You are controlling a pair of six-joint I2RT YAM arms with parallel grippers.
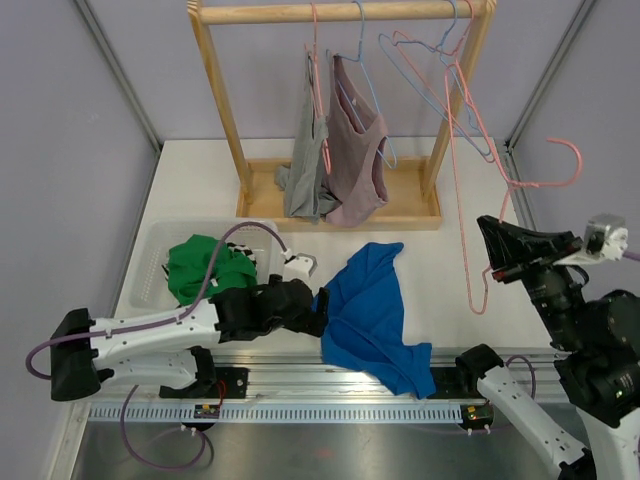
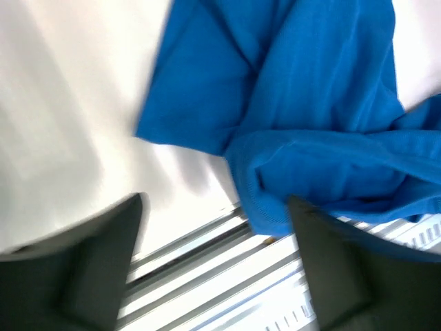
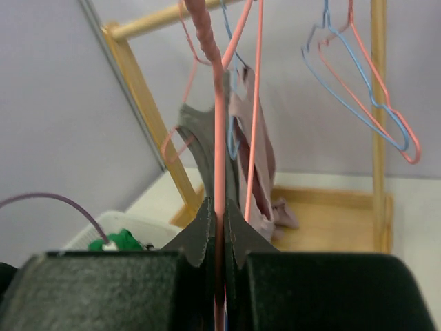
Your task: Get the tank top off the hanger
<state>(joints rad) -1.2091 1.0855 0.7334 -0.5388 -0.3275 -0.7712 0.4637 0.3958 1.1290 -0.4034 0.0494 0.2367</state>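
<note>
The tank top [image 1: 365, 305] lies crumpled on the table [image 1: 440, 260], off the hanger [image 3: 219, 138], with its lower corner spilling over the near edge onto the rail. My left gripper [image 2: 213, 227] stands with its fingers wide apart just above the top's hem and nothing between them. My right gripper [image 3: 219, 214] is clamped together on the hanger's pink wire and holds it up, well apart from the cloth.

I judge the step in hand to be letting go. To do it well, I should lift the left gripper straight up so neither finger drags the hem further toward the edge, and hold the hanger steady meanwhile.

The top view shows the whole garment and the bare hanger at the right. Only my left wrist view shows the fingers clear of the fabric, and my right wrist view shows the wire pinched at the fingertips.
</note>
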